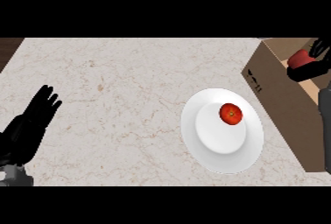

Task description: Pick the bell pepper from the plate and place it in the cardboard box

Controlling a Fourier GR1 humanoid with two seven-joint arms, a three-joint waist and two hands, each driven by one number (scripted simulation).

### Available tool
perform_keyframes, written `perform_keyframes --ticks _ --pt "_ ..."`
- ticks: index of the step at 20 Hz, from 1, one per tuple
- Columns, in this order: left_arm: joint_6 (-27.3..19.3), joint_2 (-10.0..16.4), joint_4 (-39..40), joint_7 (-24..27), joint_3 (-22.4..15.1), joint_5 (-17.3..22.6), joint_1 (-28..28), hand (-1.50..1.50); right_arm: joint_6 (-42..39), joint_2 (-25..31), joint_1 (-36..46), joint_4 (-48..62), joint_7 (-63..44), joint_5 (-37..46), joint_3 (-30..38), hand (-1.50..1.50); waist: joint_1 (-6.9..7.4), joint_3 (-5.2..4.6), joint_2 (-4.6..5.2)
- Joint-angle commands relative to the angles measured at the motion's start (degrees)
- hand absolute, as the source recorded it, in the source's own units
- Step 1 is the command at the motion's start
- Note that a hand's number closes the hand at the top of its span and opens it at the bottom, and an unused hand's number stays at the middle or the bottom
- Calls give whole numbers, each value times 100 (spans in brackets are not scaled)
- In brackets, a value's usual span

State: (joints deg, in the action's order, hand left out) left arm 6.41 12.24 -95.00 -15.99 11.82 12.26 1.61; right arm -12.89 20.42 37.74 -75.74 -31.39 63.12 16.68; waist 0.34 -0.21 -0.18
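— What sort of place is this?
— A kitchen, I'd say. The desk (116, 87) has a pale, veined stone top, like a worktop.
— Anything else?
— A white plate (223, 164) at four o'clock, with a red fruit (230, 113) on it.

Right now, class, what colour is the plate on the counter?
The plate is white; the head view shows it best.

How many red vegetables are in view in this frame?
2. One round red vegetable sits on the white plate; a second red vegetable is held in the right hand over the cardboard box at upper right. The box may hide more.
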Motion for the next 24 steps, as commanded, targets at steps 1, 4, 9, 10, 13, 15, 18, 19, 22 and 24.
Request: perform_keyframes --ticks 1,4,9,10,13,15,18,19,22,24 --pt "59 55 -122 -106 103 129 -112 0 104 -50 -551 252 -71 -330 498 -150 -32 25 15" --pt "-85 -123 91 72 -73 -113 106 0 160 -3 -142 1004 199 -346 328 -150 20 22 41" --pt "-374 -270 -301 -225 -228 -292 110 0 935 -74 -588 698 1169 -864 536 -150 -2 26 26" --pt "-30 -31 -2 -69 26 -44 50 0 1181 -139 -583 485 1126 -895 619 -150 -11 24 25" --pt "-53 0 -52 -231 83 83 195 0 1839 -504 -407 44 1037 -1409 1168 -150 -64 32 12" --pt "-244 -88 -96 -279 -37 -123 261 0 2042 -520 -318 -169 1029 -1704 1445 -150 -103 31 3" --pt "-56 -103 -267 -189 -5 -14 -205 0 2117 -730 -737 -829 944 -2161 1741 -150 -111 24 -29" --pt "-173 -152 -252 -111 -32 -133 -104 0 2039 -685 -732 -955 947 -2355 1821 -150 -109 23 -17" --pt "79 158 96 -184 290 185 243 0 1921 -252 -760 -836 977 -2802 2223 -150 -75 22 12" --pt "-114 -59 175 2 107 -106 182 0 1425 -10 -1327 -1296 1137 -3331 2531 -150 -132 22 2"
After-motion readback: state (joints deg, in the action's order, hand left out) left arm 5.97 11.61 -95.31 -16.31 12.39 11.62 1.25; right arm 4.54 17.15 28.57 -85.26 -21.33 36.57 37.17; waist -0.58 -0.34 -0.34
